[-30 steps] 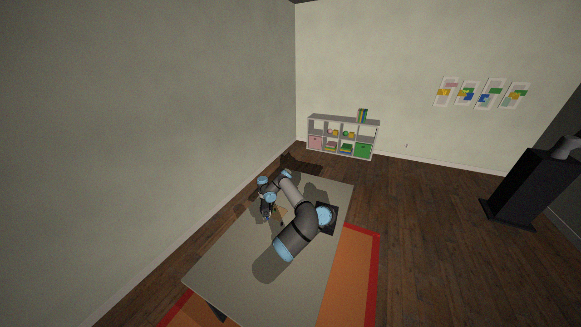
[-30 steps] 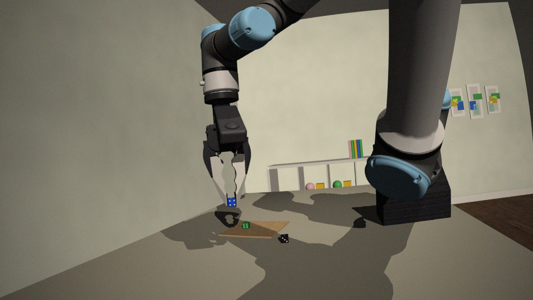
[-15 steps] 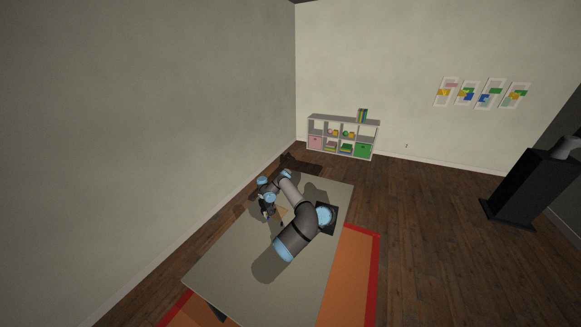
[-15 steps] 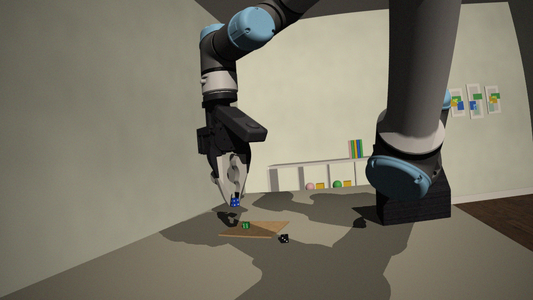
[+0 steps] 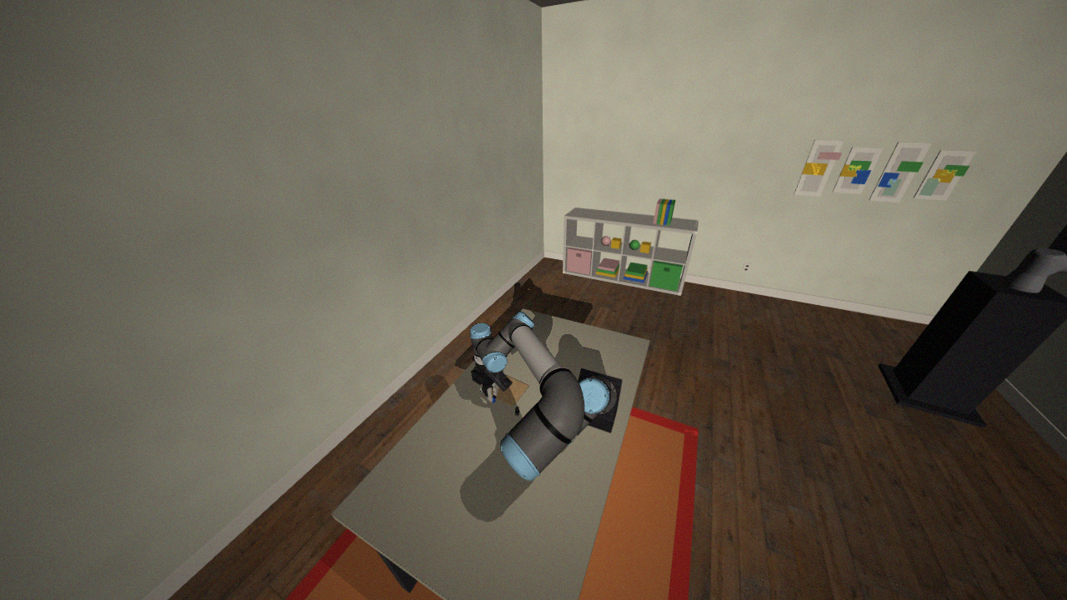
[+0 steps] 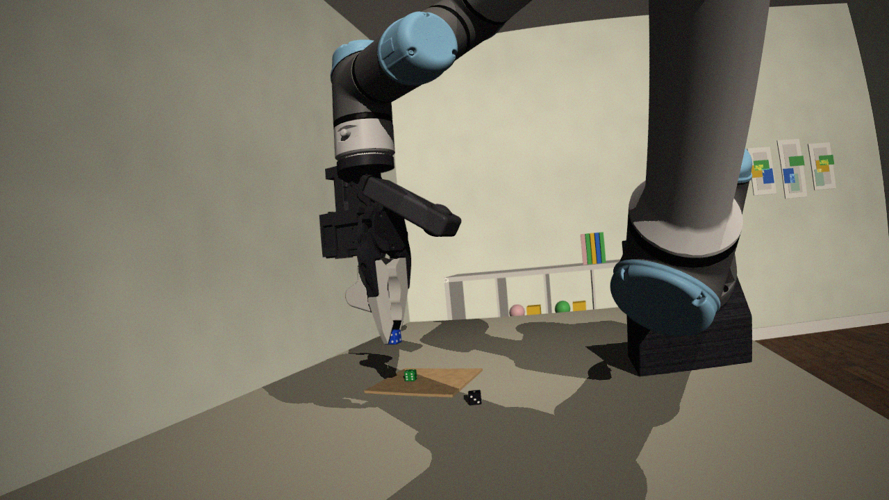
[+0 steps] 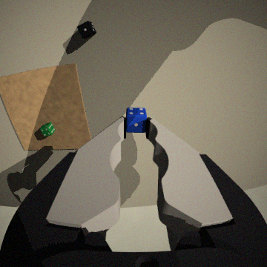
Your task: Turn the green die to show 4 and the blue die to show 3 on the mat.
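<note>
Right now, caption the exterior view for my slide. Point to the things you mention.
The gripper (image 6: 391,335) (image 7: 135,119) holds a blue die (image 6: 395,337) (image 7: 136,120) aloft, with a green die (image 6: 410,375) (image 7: 47,130) resting on the mat (image 6: 447,380) (image 7: 68,96).

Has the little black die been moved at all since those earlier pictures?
No. The black die sits in the same spot beside the mat.
</note>
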Controlling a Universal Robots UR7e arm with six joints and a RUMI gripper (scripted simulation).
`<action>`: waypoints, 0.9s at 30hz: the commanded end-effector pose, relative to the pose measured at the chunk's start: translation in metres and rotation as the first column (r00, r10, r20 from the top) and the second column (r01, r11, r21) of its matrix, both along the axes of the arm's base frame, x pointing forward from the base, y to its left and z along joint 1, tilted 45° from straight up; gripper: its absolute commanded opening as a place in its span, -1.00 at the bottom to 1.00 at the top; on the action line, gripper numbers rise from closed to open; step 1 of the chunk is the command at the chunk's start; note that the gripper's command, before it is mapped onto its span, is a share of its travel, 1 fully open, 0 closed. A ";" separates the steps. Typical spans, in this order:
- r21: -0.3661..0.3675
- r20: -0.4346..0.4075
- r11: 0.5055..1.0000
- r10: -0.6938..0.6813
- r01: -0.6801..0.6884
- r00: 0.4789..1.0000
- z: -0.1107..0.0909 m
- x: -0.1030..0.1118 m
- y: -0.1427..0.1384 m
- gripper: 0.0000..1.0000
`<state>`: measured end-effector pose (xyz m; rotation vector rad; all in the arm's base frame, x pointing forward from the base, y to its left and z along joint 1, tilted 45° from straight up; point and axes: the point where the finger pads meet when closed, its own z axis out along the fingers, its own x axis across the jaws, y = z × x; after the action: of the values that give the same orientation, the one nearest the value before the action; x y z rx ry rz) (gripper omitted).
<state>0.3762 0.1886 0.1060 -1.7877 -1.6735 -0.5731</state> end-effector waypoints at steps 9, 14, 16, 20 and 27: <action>0.011 0.244 0.967 0.243 -0.253 0.939 -0.003 0.002 -0.003 -0.99; -0.005 0.338 0.937 0.330 -0.349 0.881 -0.004 0.003 -0.003 -0.99; -0.014 0.372 0.923 0.361 -0.384 0.855 -0.005 0.003 -0.004 -0.99; -0.023 0.403 0.909 0.389 -0.416 0.829 -0.005 0.004 -0.004 -0.99; -0.059 0.494 0.859 0.468 -0.509 0.733 -0.007 0.006 -0.005 -0.99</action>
<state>0.3808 0.1847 0.0998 -1.1929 -2.2616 -0.8480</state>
